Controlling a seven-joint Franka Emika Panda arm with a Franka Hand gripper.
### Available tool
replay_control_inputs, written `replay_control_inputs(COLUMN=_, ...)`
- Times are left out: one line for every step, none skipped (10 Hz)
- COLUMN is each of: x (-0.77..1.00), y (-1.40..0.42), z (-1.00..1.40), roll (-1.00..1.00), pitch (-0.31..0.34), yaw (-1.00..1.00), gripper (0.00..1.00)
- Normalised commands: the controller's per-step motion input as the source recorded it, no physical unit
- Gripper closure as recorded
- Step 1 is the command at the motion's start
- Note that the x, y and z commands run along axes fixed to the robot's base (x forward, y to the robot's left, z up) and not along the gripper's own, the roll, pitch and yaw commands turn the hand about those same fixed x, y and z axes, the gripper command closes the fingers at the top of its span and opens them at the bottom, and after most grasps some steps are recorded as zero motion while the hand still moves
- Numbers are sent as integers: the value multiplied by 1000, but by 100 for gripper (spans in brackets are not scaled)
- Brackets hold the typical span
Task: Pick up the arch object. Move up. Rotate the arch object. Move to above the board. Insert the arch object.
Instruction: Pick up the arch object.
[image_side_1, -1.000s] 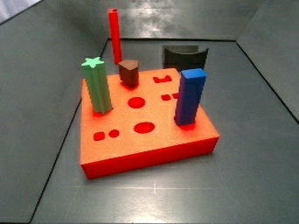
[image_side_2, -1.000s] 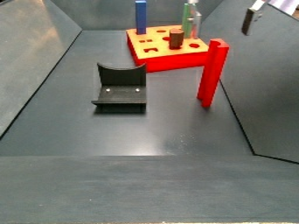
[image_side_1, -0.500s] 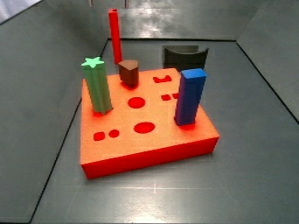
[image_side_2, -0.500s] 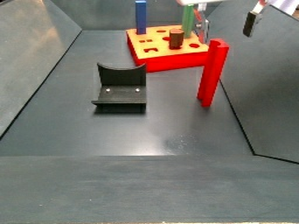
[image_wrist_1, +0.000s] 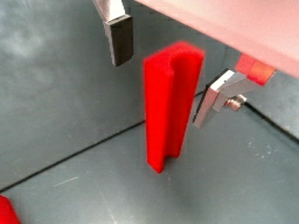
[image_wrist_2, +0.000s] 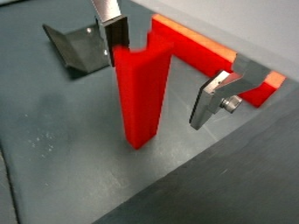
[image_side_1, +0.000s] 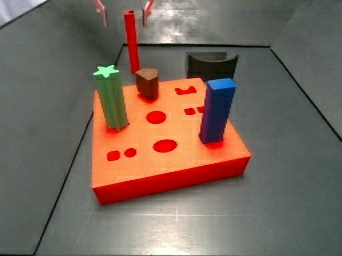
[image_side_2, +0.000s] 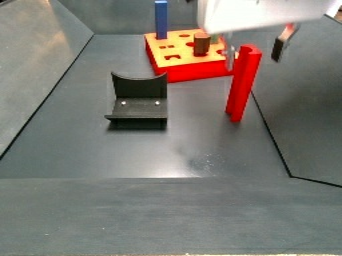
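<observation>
Above the top of the arch object (image_wrist_1: 170, 103), the hand (image_wrist_1: 170, 74) is hanging with its fingers spread wide, one silver plate (image_wrist_1: 118, 37) to one side of the bar and the other (image_wrist_1: 218, 94) to the opposite side. Neither dark pad is touching the red surface; nothing is gripped. In a side view the hand (image_side_2: 254, 40) is sitting level with the bar's upper end.

Progress, as judged: the pick-up is not yet done. The arch object (image_side_2: 241, 85) is standing upright on the dark floor, well apart from the board (image_side_2: 185, 58). Closing, lifting, rotating, carrying over the board and inserting are all left.

Materials and shapes: the arch object is reading as a smooth, matte bright-red bar, slim from one face and wider from another, with a shallow groove running down one side in a wrist view. The board (image_side_1: 167, 150) is a thick red-orange block with round and shaped holes cut in its top. Standing in it are a green star-topped peg (image_side_1: 110, 98), a blue square pillar (image_side_1: 218, 110) and a short dark brown peg (image_side_1: 147, 83). The fixture (image_side_2: 136, 99), dark and L-shaped, is standing on the floor beside the bar. The floor is looking like dull grey sheet with faint scuffs.
</observation>
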Motion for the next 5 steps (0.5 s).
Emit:
replay_control_inputs(x=0, y=0, z=-91, roll=0, pitch=-26, yaw=0, gripper=0)
replay_control_inputs(x=0, y=0, z=0, roll=9, pitch=0, yaw=0, gripper=0)
replay_control_inputs(x=0, y=0, z=0, roll=0, pitch=0, yaw=0, gripper=0)
replay_control_inputs(x=0, y=0, z=0, roll=0, pitch=0, yaw=0, gripper=100)
replay_control_inputs(x=0, y=0, z=0, roll=0, pitch=0, yaw=0, gripper=100)
